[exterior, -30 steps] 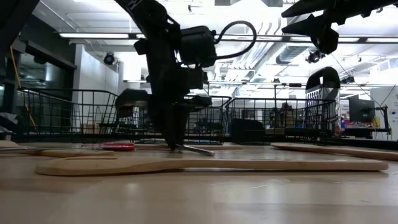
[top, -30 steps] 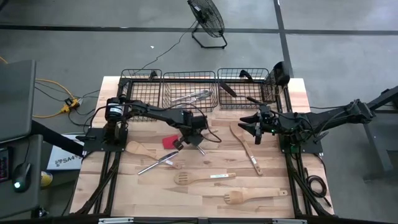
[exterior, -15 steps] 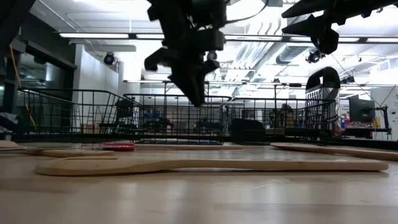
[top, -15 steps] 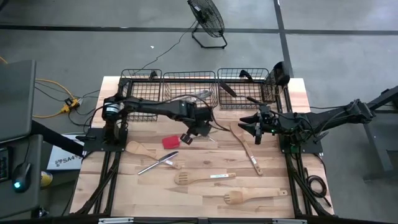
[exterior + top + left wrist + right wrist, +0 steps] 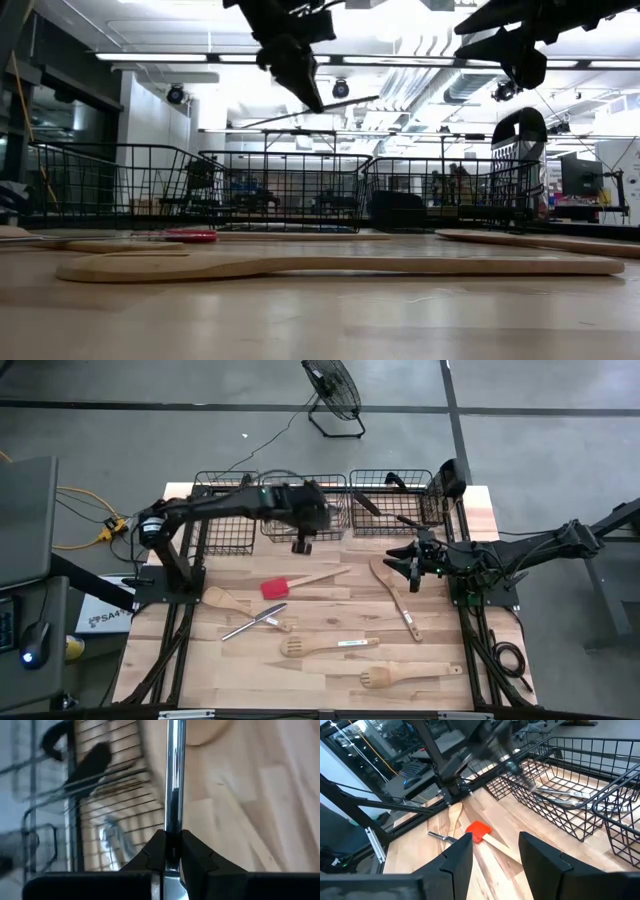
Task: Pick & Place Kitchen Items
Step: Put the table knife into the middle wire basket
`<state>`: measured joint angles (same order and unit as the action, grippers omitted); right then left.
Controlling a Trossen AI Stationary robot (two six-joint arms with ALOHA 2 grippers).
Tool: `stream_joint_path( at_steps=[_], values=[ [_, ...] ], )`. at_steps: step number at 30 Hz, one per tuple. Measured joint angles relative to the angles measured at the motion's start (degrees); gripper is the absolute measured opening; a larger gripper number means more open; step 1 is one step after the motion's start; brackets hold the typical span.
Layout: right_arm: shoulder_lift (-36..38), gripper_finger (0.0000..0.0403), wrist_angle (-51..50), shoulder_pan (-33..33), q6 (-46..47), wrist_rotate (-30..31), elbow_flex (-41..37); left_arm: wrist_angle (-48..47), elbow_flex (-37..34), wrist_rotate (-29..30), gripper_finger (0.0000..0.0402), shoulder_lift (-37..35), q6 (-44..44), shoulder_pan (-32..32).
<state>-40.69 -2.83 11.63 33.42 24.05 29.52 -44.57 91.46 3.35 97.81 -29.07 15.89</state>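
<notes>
My left gripper [image 5: 303, 544] hangs high above the table, at the near rim of the middle black wire basket [image 5: 305, 503], shut on a silver metal utensil [image 5: 173, 775]. In the low view that utensil [image 5: 340, 106] shows as a thin, nearly level line below the gripper [image 5: 300, 72]. My right gripper [image 5: 411, 567] waits open above the table's right side, over a wooden spoon [image 5: 395, 595]. A red-headed spatula [image 5: 276, 587], a wooden spoon [image 5: 224, 599] and a silver utensil [image 5: 255, 622] lie flat on the table. My left gripper pinches the silver utensil's slim shaft [image 5: 172, 836] between its two fingers [image 5: 156, 851]. The fingers slant down from above. The shaft runs on past the fingertips. The utensil hangs lifted clear of the table, close to level.
Three black wire baskets line the far edge; the middle one holds silver utensils [image 5: 560, 795], and the right one [image 5: 395, 500] holds black-handled tools. A slotted wooden spatula [image 5: 322, 646] and a wooden fork spatula [image 5: 410, 675] lie near the front edge.
My left gripper has risen from the table beside the red spatula and gone toward the far edge, to the middle basket's rim, rolling as it went. The silver utensil has come up with it, lifted clear of the table.
</notes>
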Motion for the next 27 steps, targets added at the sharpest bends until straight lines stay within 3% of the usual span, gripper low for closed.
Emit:
stream_joint_path(
  at_steps=[9, 14, 27],
  values=[
    [0.02, 0.0152, 0.02, -0.02, -0.02, 1.35, 0.00, 5.75, -0.05, -0.19, 0.0030, 1.03, 11.63, 11.51],
    [0.04, 0.0152, 0.00, -0.02, 1.02, 1.98, 0.00, 7.01, -0.04, -4.27, 0.0030, 3.06, 16.12, 16.66],
    [0.04, 0.0152, 0.02, 0.01, 1.24, 1.53, 0.00, 6.05, -0.07, -6.25, 0.0030, 11.77, 20.54, 19.38]
  ],
)
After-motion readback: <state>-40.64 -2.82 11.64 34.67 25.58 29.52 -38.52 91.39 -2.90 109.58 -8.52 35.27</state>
